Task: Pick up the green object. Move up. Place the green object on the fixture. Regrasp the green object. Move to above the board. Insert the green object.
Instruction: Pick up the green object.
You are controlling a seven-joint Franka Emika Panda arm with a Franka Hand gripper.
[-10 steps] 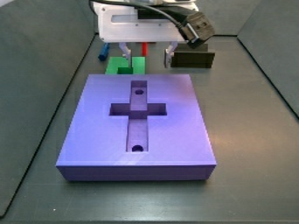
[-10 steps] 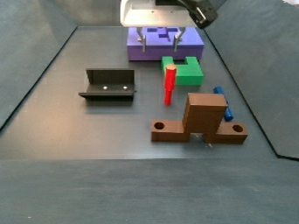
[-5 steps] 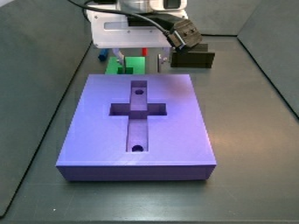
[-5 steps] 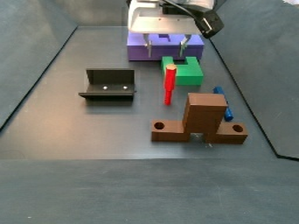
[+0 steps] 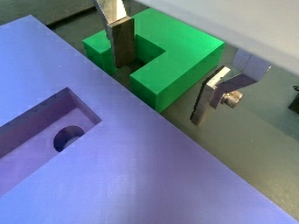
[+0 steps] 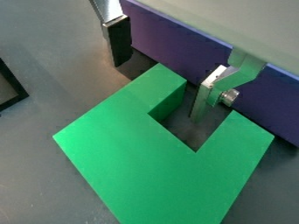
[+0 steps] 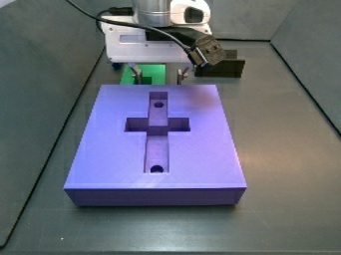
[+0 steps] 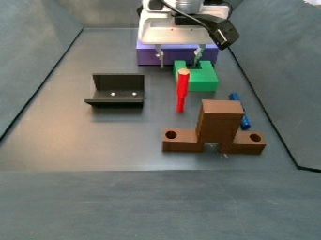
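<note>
The gripper [image 6: 163, 63] hangs spread over the green object [image 6: 158, 149], which lies on the floor beside the board [image 5: 105, 166]. One finger [image 6: 211, 92] sits in its notch, so I'd sink straight down, then close squarely on that prong.

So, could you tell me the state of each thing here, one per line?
gripper: open, lowered at the green object, one finger in its notch, one outside
green object: flat on the floor, not gripped
board: cross recess empty
fixture: empty
red post: upright
</note>
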